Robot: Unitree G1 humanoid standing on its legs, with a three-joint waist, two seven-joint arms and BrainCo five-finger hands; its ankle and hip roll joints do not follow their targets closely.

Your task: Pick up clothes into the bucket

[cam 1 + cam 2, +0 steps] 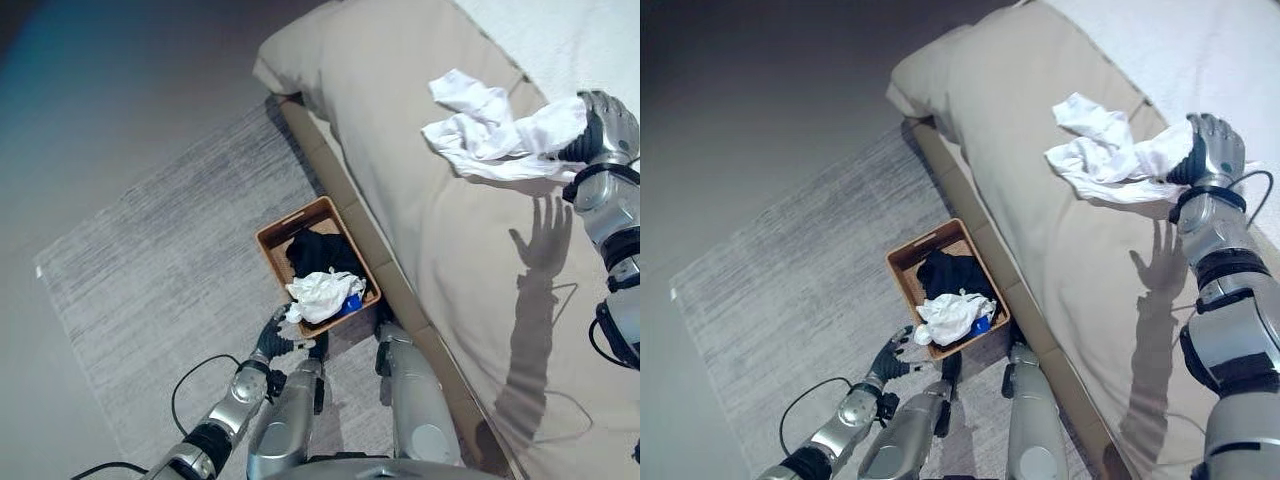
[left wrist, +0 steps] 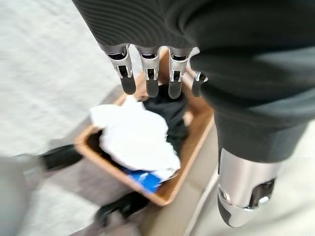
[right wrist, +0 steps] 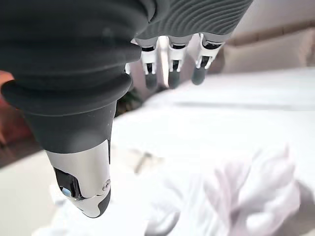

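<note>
A white garment (image 1: 480, 130) lies crumpled on the beige bed (image 1: 430, 260). My right hand (image 1: 605, 125) hovers above the garment's right end, fingers (image 3: 172, 73) straight and holding nothing; its shadow on the bed shows spread fingers. A brown basket (image 1: 266, 250) stands on the rug against the bed's side. It holds a black garment (image 1: 320, 255), a white garment (image 1: 322, 293) and something blue (image 1: 352, 302). My left hand (image 1: 272, 340) is low beside the basket's near corner, open, fingers (image 2: 147, 73) pointing over the basket (image 2: 189, 162).
A grey rug (image 1: 170, 270) spreads out to the left of the basket, with bare floor (image 1: 120, 90) beyond it. A white blanket (image 1: 560, 40) covers the bed's far right part. The bed's edge (image 1: 390, 270) runs along the basket's right side.
</note>
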